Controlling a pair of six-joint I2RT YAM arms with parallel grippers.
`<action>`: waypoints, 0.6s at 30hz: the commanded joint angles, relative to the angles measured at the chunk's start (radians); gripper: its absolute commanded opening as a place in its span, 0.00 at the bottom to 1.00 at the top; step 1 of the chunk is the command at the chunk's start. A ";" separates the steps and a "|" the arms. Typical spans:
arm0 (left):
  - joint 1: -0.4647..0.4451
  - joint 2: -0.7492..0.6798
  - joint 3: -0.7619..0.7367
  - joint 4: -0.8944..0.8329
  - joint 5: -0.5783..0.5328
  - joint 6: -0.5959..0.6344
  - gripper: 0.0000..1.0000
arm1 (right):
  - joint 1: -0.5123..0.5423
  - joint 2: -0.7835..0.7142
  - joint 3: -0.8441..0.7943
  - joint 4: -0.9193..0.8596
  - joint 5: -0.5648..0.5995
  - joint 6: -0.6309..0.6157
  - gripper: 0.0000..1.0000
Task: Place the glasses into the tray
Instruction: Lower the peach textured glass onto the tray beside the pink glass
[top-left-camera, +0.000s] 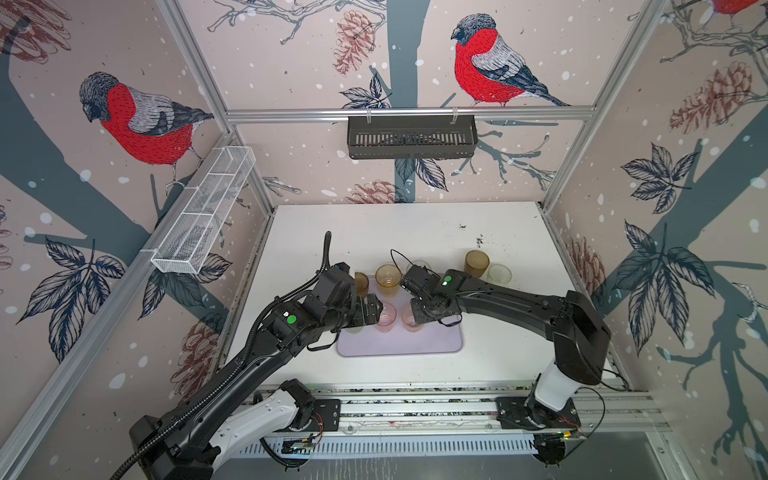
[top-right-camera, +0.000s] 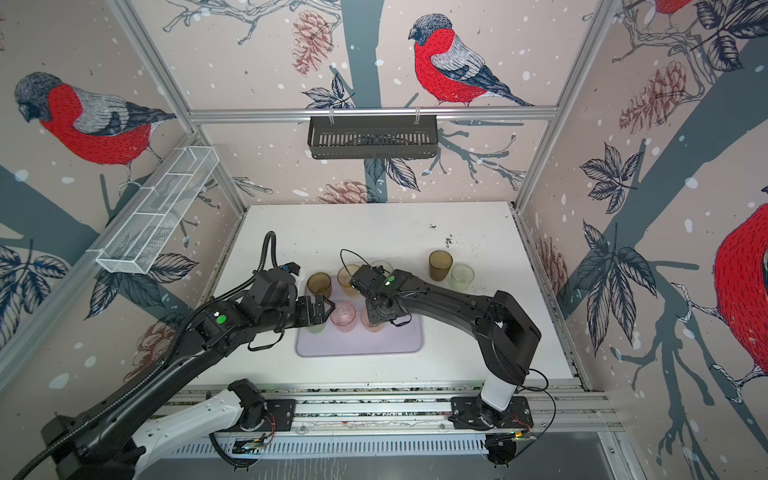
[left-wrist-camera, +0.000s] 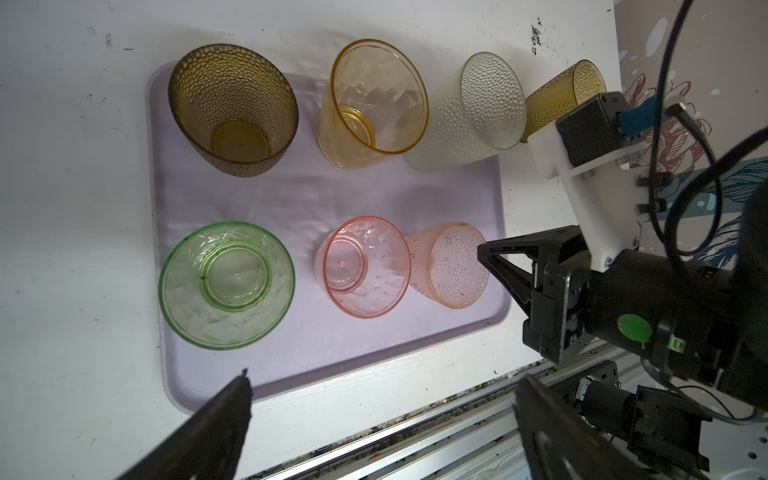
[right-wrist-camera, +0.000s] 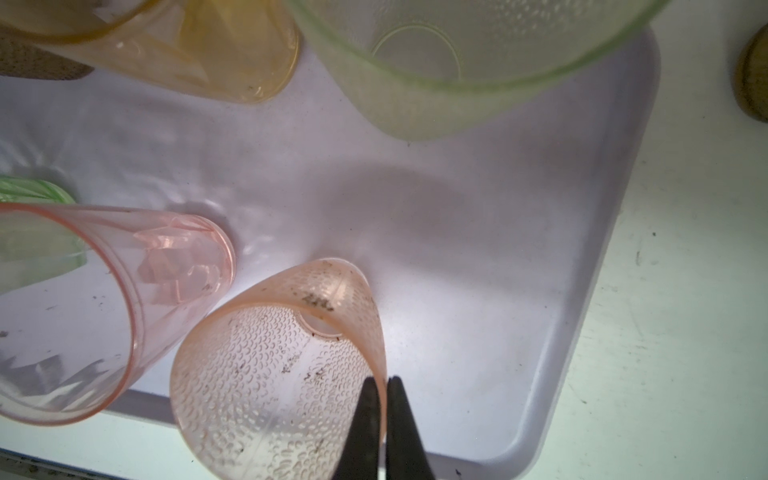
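The lilac tray (top-left-camera: 432, 343) (left-wrist-camera: 332, 195) holds several glasses: brown (left-wrist-camera: 232, 108), amber (left-wrist-camera: 374, 99) and dimpled pale green (left-wrist-camera: 469, 112) in the far row, and short green (left-wrist-camera: 226, 284) and smooth pink (left-wrist-camera: 365, 266) in the near row. My right gripper (right-wrist-camera: 384, 384) (left-wrist-camera: 482, 249) is shut on the wall of a dimpled pink glass (right-wrist-camera: 274, 374) over the tray's near right part; whether its base touches I cannot tell. My left gripper (left-wrist-camera: 382, 386) (top-left-camera: 374, 309) hangs open and empty above the tray's left side. A brown glass (top-left-camera: 476, 264) and a pale green one (top-left-camera: 498, 274) stand on the table, right of the tray.
A black slotted basket (top-left-camera: 411, 137) hangs on the back wall and a white mesh basket (top-left-camera: 203, 212) on the left wall. The arms' metal rail (top-left-camera: 415, 407) runs along the table's front edge. Both arms meet over the tray.
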 joint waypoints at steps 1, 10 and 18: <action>0.002 0.000 0.008 -0.016 -0.016 0.000 0.98 | -0.001 -0.004 -0.005 0.001 -0.001 0.006 0.00; 0.003 -0.003 0.005 -0.023 -0.016 -0.002 0.98 | -0.002 0.000 -0.005 0.007 -0.005 0.003 0.01; 0.003 -0.001 0.006 -0.022 -0.016 0.000 0.98 | -0.002 0.003 -0.004 0.011 -0.004 0.003 0.05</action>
